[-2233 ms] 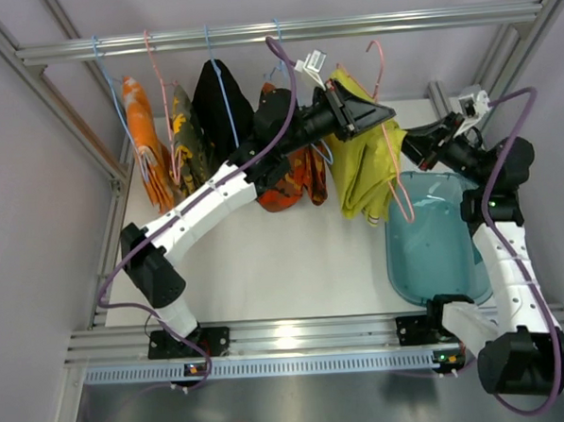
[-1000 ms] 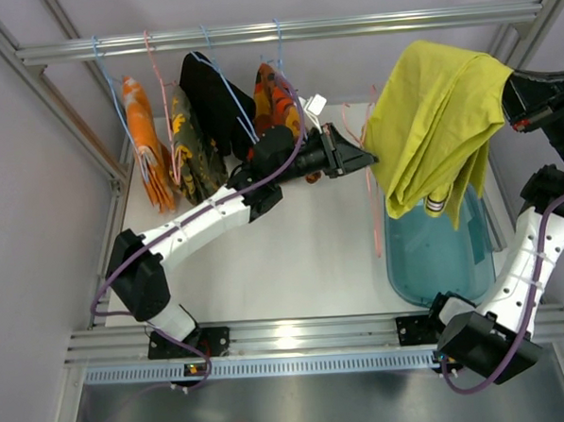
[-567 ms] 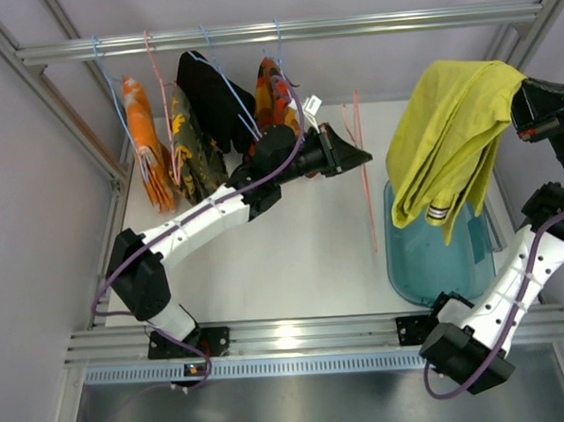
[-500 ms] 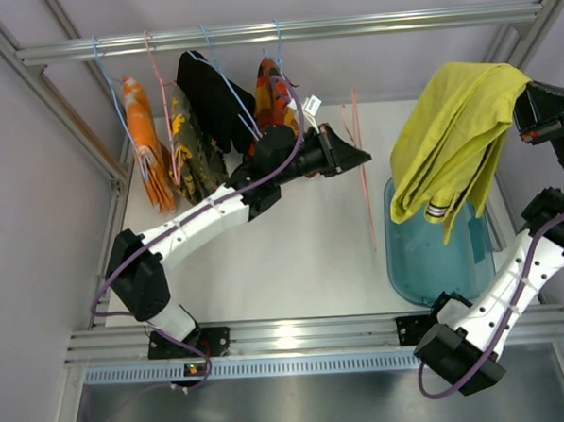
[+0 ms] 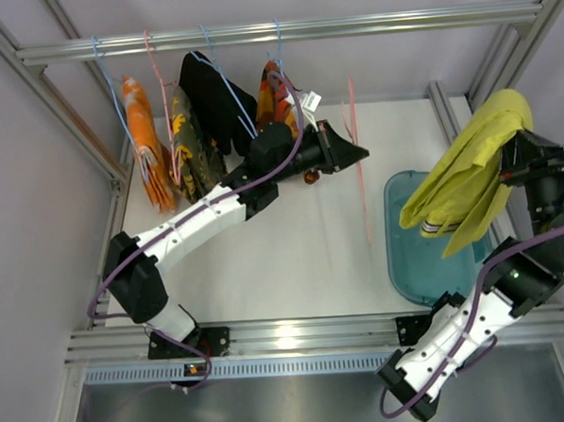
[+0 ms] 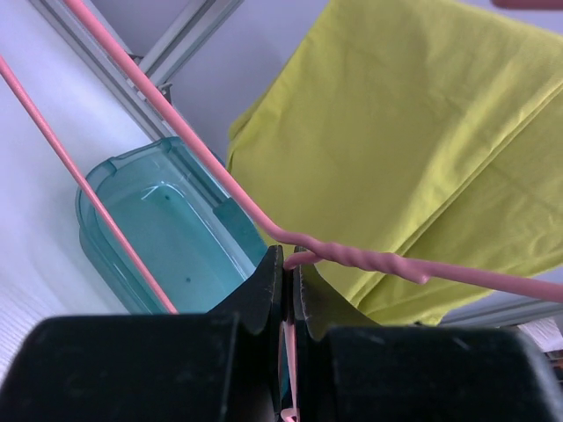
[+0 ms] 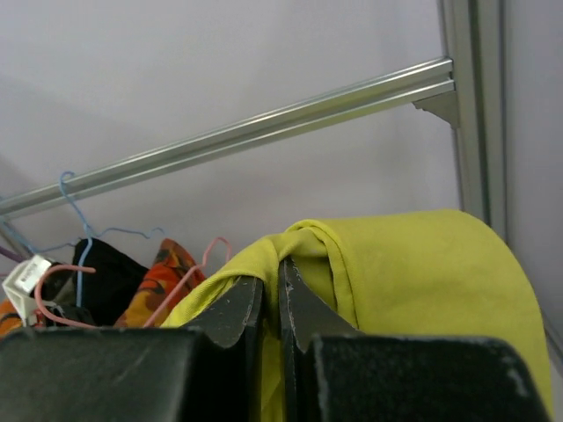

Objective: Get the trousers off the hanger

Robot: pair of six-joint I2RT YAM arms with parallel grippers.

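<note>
Right gripper (image 7: 280, 280) first: its jaws are pinched together on a bunched fold of the yellow-green trousers (image 7: 413, 264), and the cloth rolls over both tips in the right wrist view. From above, I see that arm raised at the right edge of the frame. The trousers (image 5: 462, 178) drape from it in loose folded layers, and their lower end, with a striped band, hangs over the teal bin (image 5: 408, 261) at lower right. Whether the cloth touches the bin I cannot tell.

Left gripper (image 6: 283, 264) is closed too, its tips nipping the pink wire hanger (image 6: 352, 255) just beside the twisted neck. In the top view the hanger (image 5: 358, 160) shows as a bare pink line near the middle of the frame, well apart from the trousers. I judge the separation done, with only the setting-down left.

I read the cloth as soft, light and limp. It should sag and swing with any move I command. The folded layers can slide on one another, so a pinch on a single layer might let the rest slip out. My pick for a hold is a thick bunch like this one, or the waistband, where seams give the fingers something to bite. The hanger looks like thin, springy wire and should need little force.

Farther out, toward the upper left, other garments (image 5: 214, 96) hang from the rail (image 5: 282, 29).
</note>
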